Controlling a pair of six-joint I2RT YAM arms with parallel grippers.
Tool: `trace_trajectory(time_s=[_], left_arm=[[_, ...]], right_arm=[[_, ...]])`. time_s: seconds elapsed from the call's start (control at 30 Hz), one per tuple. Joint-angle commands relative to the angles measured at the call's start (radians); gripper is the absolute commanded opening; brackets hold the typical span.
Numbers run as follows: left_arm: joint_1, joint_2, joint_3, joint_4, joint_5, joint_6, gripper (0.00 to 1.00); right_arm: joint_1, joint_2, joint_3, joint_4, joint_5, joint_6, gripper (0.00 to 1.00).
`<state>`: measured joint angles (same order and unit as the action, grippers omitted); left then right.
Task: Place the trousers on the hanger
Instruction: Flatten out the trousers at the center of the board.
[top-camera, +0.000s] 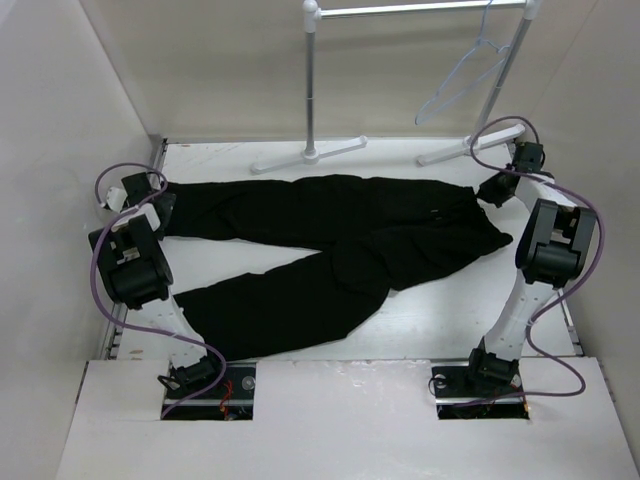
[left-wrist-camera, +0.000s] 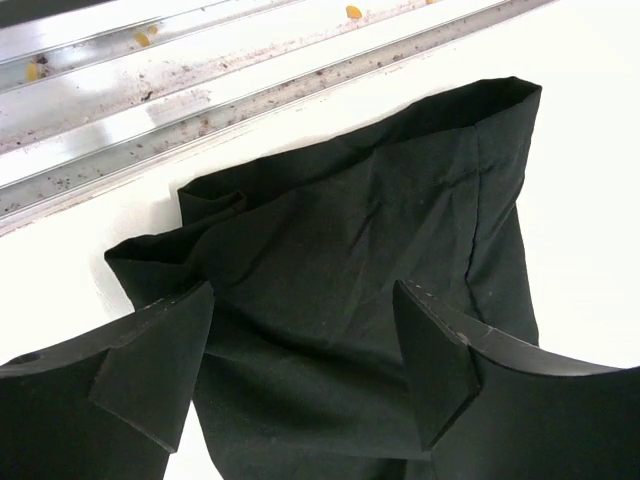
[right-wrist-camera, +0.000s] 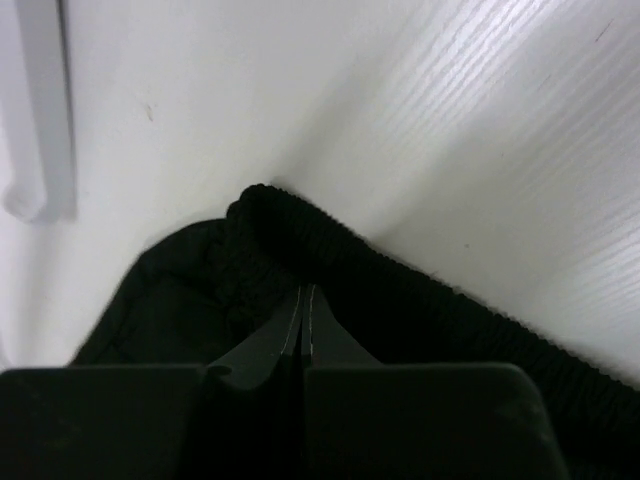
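On the table (top-camera: 450, 320), our right gripper (right-wrist-camera: 303, 296) is shut and empty over the trousers' waistband; our left gripper (left-wrist-camera: 300, 290) hovers spread apart over a leg cuff

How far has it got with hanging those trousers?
Nothing looks done: the trousers lie flat and the hanger dangles empty on the rack. In hand: the right gripper is shut and empty over the waistband; the left gripper is open over a leg hem. Left: the hanging itself.

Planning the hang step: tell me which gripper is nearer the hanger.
Right. The right gripper is at the waistband of the trousers, close in front of the hanger hanging from the rail. The left gripper is over a leg cuff at the opposite end.
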<state>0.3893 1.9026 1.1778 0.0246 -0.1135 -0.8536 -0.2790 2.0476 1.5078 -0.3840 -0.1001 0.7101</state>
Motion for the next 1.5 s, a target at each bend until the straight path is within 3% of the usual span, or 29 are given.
trace_trajectory(time_s=[0.0,0.13,0.17,0.2,0.3,0.37,0.5,0.53,0.63,0.7,0.77,0.83,0.97,1.17,1.23,1.37,1.47], left_arm=[[0.01,0.021,0.058,-0.04,0.038,-0.016,0.74],[-0.057,-0.052,0.097,-0.043,0.077,-0.007,0.81],[-0.078,-0.085,0.082,-0.043,0.072,-0.004,0.82],[-0.1,-0.121,0.06,-0.043,0.063,-0.002,0.83],[-0.155,-0.252,-0.048,-0.087,0.029,0.007,0.83],[-0.187,-0.35,-0.142,-0.142,-0.008,0.01,0.82],[-0.214,-0.589,-0.321,-0.268,-0.101,0.043,0.79],[-0.214,-0.647,-0.349,-0.314,-0.116,0.063,0.78],[-0.194,-0.778,-0.403,-0.467,-0.126,0.117,0.71],[-0.188,-0.835,-0.441,-0.57,-0.111,0.136,0.66],[-0.189,-0.865,-0.487,-0.636,-0.103,0.139,0.62],[-0.191,-0.872,-0.527,-0.635,-0.1,0.14,0.65],[-0.197,-0.788,-0.573,-0.499,-0.077,0.142,0.67],[-0.23,-0.616,-0.563,-0.41,-0.104,0.134,0.58],[-0.244,-0.577,-0.572,-0.376,-0.133,0.13,0.49],[-0.238,-0.557,-0.544,-0.354,-0.155,0.128,0.1],[-0.269,-0.716,-0.46,-0.492,-0.175,0.129,0.04]], right_arm=[[-0.065,0.0,0.094,0.019,-0.012,0.09,0.0],[-0.098,-0.023,0.126,0.04,0.032,0.144,0.0],[-0.098,-0.035,0.12,0.052,0.054,0.152,0.05],[-0.096,-0.05,0.108,0.062,0.078,0.158,0.15],[-0.084,-0.099,0.069,0.068,0.1,0.151,0.61],[-0.04,-0.179,-0.009,0.074,0.125,0.147,0.71],[0.078,-0.389,-0.223,0.158,0.226,0.15,0.69],[0.117,-0.439,-0.274,0.177,0.241,0.15,0.61],[0.244,-0.561,-0.397,0.197,0.246,0.158,0.22],[0.33,-0.631,-0.467,0.209,0.246,0.16,0.16],[0.404,-0.706,-0.541,0.218,0.246,0.169,0.16],[0.474,-0.772,-0.593,0.227,0.237,0.169,0.21],[0.614,-0.903,-0.693,0.218,0.2,0.152,0.27],[0.774,-1.064,-0.794,0.157,0.209,0.161,0.31],[0.78,-1.095,-0.805,0.149,0.22,0.161,0.33],[0.758,-1.113,-0.816,0.148,0.206,0.128,0.39],[0.702,-1.106,-0.84,0.134,0.209,0.107,0.48]])
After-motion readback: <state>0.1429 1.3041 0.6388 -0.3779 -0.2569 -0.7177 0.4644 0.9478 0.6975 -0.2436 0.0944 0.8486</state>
